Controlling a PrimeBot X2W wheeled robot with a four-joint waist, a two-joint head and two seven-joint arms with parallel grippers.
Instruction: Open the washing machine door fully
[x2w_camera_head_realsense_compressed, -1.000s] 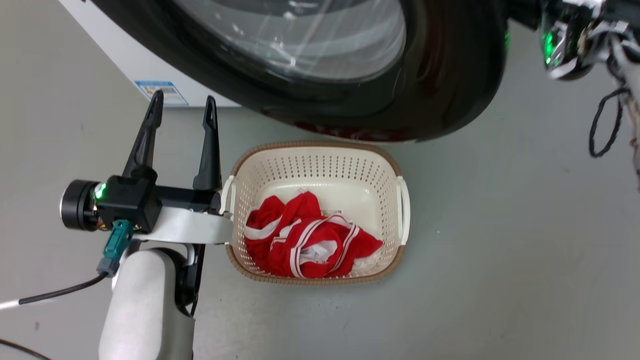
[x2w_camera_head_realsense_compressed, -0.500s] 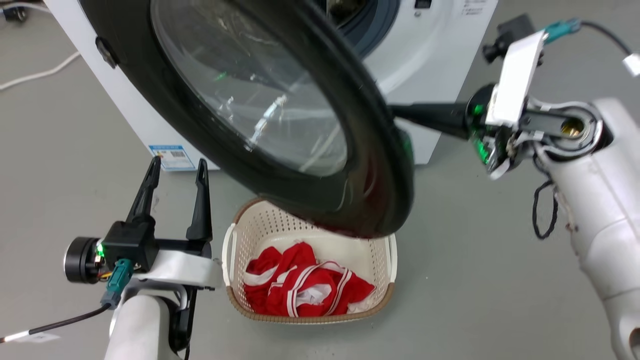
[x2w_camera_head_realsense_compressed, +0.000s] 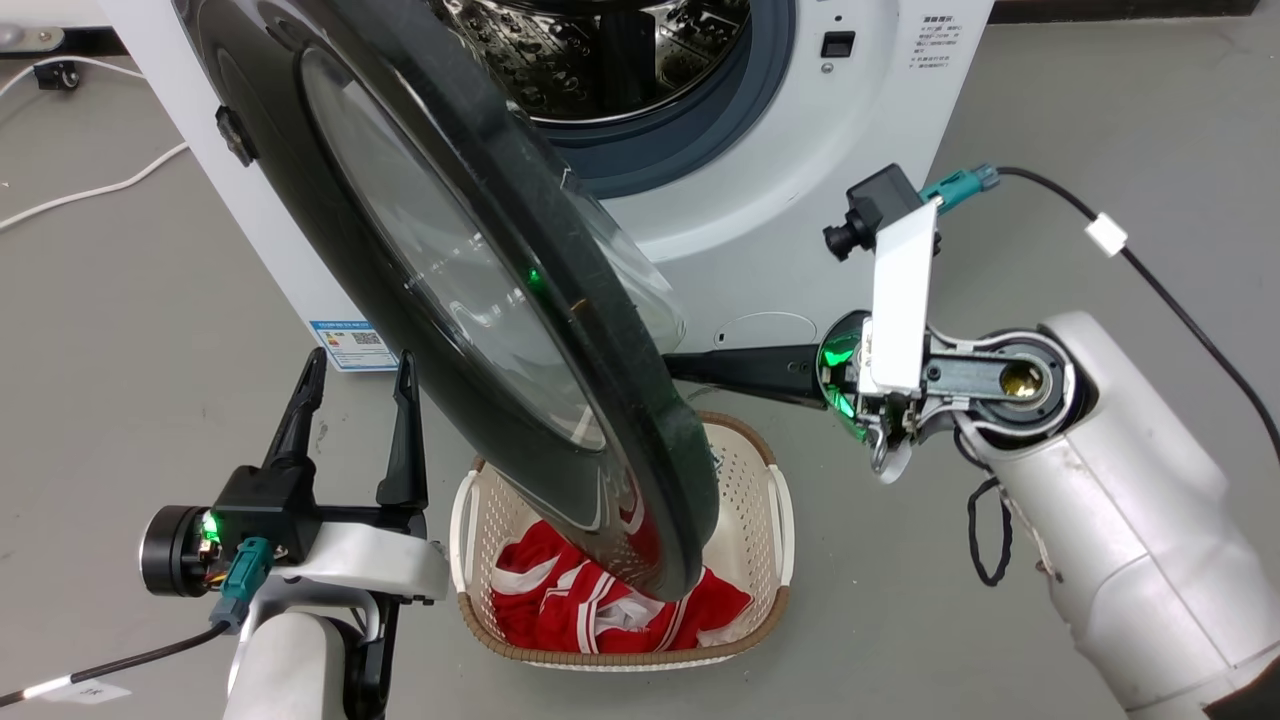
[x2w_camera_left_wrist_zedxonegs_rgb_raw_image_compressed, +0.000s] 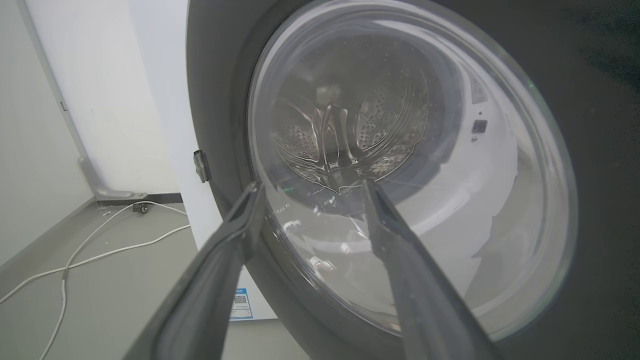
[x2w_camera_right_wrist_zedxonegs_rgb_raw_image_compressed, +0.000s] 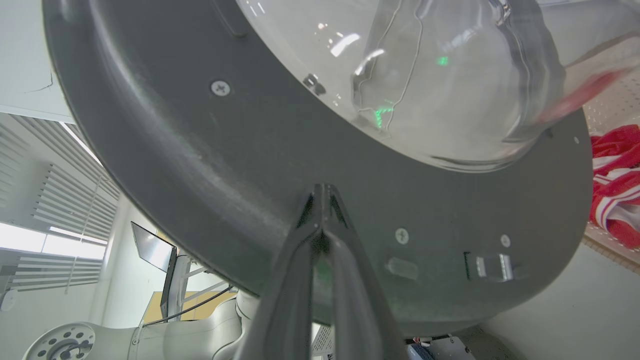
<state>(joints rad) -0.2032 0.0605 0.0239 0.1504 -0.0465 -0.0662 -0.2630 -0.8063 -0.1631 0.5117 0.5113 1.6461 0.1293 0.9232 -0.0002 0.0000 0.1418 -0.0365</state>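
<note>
The washing machine door (x2w_camera_head_realsense_compressed: 470, 330) stands about half open. It swings out from the left side of the washing machine (x2w_camera_head_realsense_compressed: 800, 180), and its low edge hangs over the basket (x2w_camera_head_realsense_compressed: 775, 510) of red clothes (x2w_camera_head_realsense_compressed: 560, 610) on the floor. My right gripper (x2w_camera_right_wrist_zedxonegs_rgb_raw_image_compressed: 322, 197) is squeezed closed and holds nothing, with its tips against the door's dark inside. My left gripper (x2w_camera_head_realsense_compressed: 360, 365) is spread wide and empty, near the door's front.

Bright, even light is recorded; shadows cast on the floor (x2w_camera_head_realsense_compressed: 120, 330) are soft. Glare streaks are seen on the washing machine door (x2w_camera_head_realsense_compressed: 450, 300); wrist-view edges are bent.
</note>
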